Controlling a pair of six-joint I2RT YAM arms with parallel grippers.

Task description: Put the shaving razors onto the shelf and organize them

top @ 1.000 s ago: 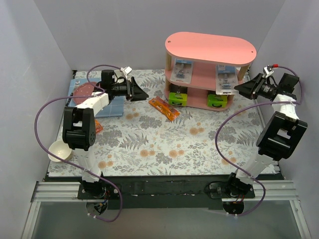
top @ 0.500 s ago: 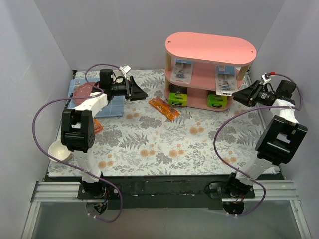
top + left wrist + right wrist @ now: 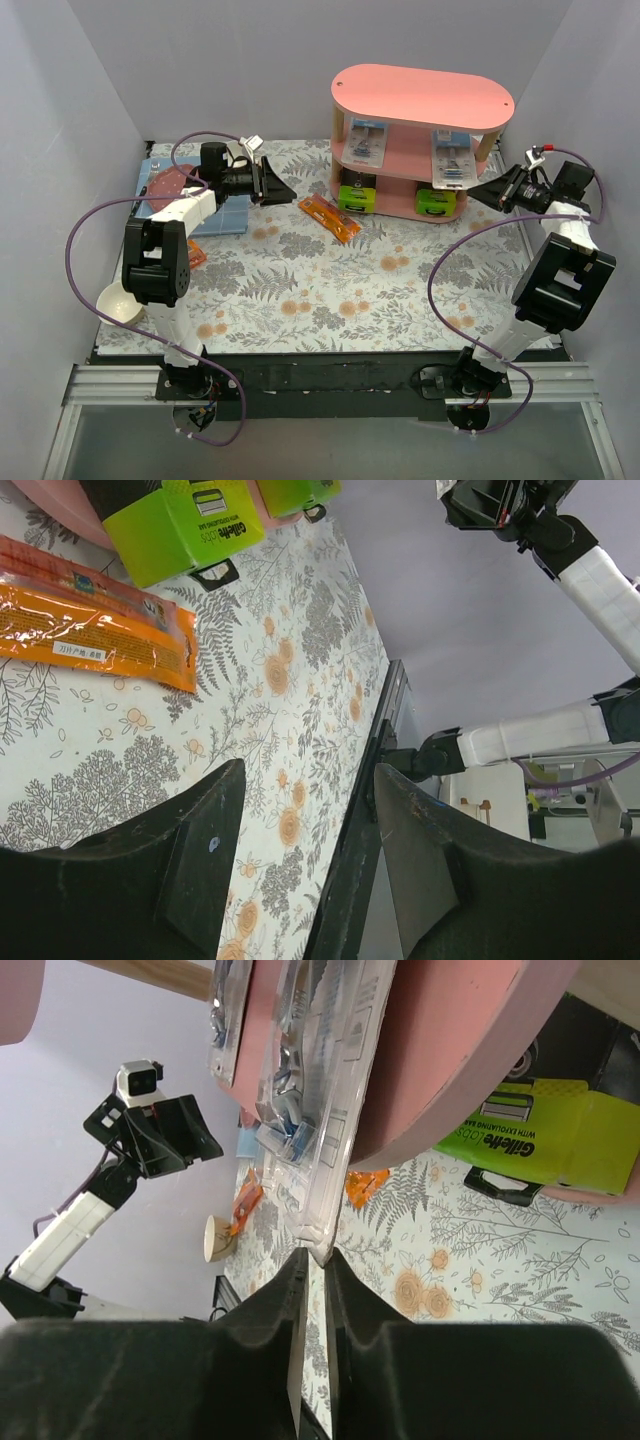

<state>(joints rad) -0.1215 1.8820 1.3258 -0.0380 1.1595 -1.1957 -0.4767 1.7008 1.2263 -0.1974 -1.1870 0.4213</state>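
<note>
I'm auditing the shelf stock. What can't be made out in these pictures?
- Print on the blister packs: too small in the top view, steeply angled in the right wrist view.
- Green-ended boxes: mostly under the boards of the shelf in the top view, cut by the left wrist view's edge.
- Whether the right fingers pinch a pack's corner: unclear.

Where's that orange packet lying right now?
In the top view, the orange packet lies flat on the flowered table, just left of the pink shelf, beside the left lime-green razor box on its bottom tier.
</note>
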